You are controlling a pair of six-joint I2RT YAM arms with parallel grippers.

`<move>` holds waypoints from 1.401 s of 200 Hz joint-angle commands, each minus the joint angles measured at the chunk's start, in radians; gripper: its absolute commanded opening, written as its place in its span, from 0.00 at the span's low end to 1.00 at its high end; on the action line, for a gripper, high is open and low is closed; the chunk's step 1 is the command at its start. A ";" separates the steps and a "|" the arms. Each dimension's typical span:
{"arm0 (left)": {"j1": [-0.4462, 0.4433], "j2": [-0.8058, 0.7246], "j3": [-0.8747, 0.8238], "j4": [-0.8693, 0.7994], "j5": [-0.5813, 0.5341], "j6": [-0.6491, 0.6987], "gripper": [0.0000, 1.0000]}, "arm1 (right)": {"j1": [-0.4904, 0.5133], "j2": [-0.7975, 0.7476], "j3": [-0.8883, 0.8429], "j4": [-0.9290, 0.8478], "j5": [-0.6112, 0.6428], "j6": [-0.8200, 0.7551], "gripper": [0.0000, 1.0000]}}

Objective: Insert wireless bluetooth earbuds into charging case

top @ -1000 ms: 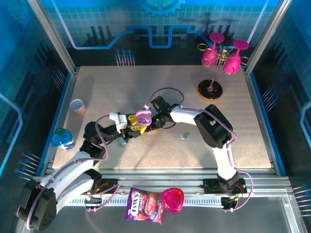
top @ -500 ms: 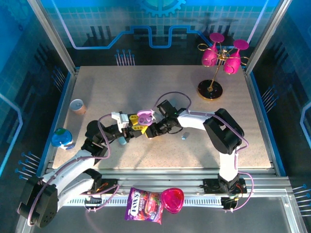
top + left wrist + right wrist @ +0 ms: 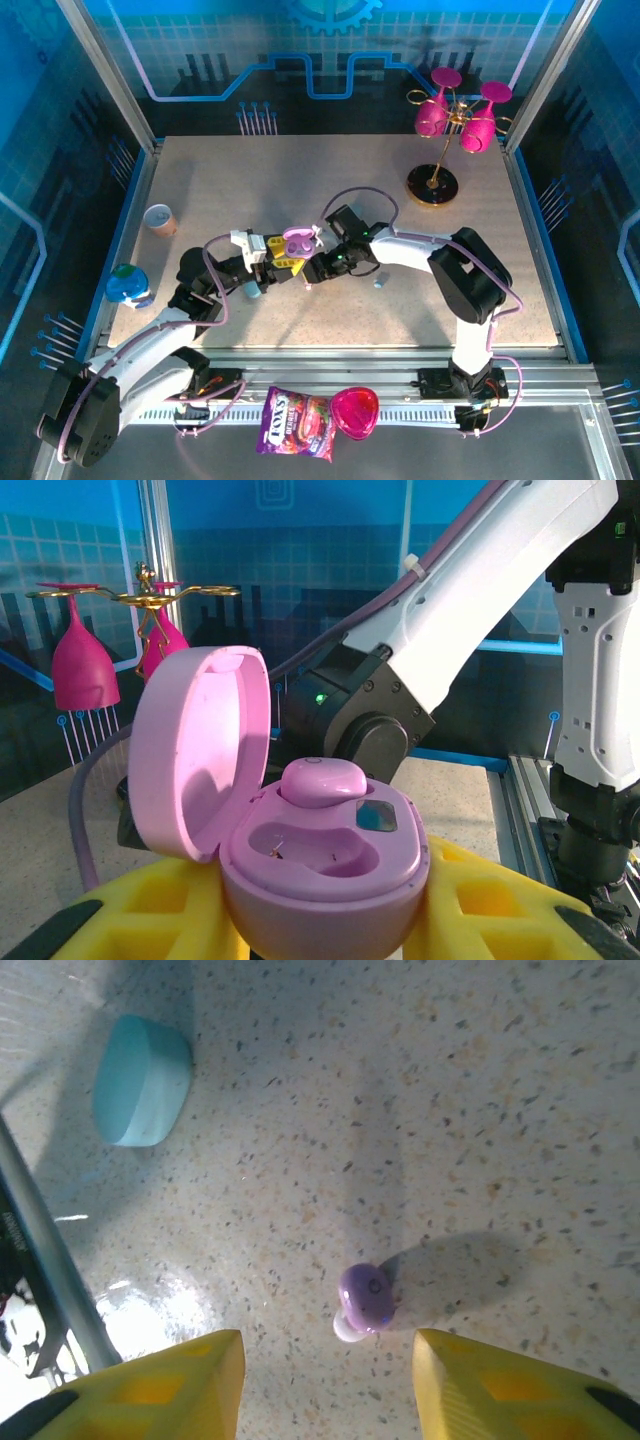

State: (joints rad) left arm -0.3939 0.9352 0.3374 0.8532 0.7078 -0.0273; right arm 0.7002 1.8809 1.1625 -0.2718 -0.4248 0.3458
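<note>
Earbud point(image 3: 365, 1298), purple with a pale stem, lies loose on the speckled table point(image 3: 250, 180). It sits between the yellow fingers point(image 3: 180, 1385) of the right gripper point(image 3: 328, 1348) and touches neither. Those jaws stand apart around it, released and grasping nothing. In the overhead view the right gripper point(image 3: 312, 272) points down at the table near its middle, just beside the left gripper point(image 3: 288, 255).

A second earbud point(image 3: 322, 780), pink-purple, is seated in the far socket of the case point(image 3: 330, 880). The socket nearer the left wrist camera is bare. The lid point(image 3: 195, 750) stands open, tilted up and to the left. The left gripper is clenched on the case, a yellow finger point(image 3: 150, 920) pressed against each side, and holds it up above the table. From above, the case point(image 3: 296, 240) shows as a pink spot at the tip of the left arm.

A closed teal case point(image 3: 143, 1080) rests on the table, well apart from the loose earbud; overhead it lies by the left arm point(image 3: 252, 290). A small pale item point(image 3: 380, 281) lies to the right of the right gripper; what it is I cannot tell.

At the far right corner a gold rack point(image 3: 455, 120) carries pink glasses. A cup point(image 3: 159, 218) stands near the left edge. A snack bag point(image 3: 295, 423) lies on the front rail.
</note>
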 commanded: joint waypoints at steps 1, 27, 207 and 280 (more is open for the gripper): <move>-0.006 -0.007 0.011 0.038 0.022 -0.016 0.32 | 0.027 0.048 0.094 -0.109 0.087 -0.064 0.44; -0.008 -0.019 0.006 0.019 0.016 -0.007 0.32 | 0.034 0.103 0.164 -0.158 0.097 -0.089 0.37; -0.007 -0.009 0.014 0.009 0.004 0.003 0.32 | 0.052 0.155 0.178 -0.195 0.000 -0.131 0.32; -0.008 -0.004 0.015 0.018 0.004 -0.001 0.32 | 0.054 0.153 0.166 -0.202 -0.001 -0.144 0.29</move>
State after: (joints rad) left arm -0.3958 0.9287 0.3374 0.8497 0.7071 -0.0265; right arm 0.7406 2.0480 1.3407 -0.4458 -0.4042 0.2188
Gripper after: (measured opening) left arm 0.354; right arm 0.305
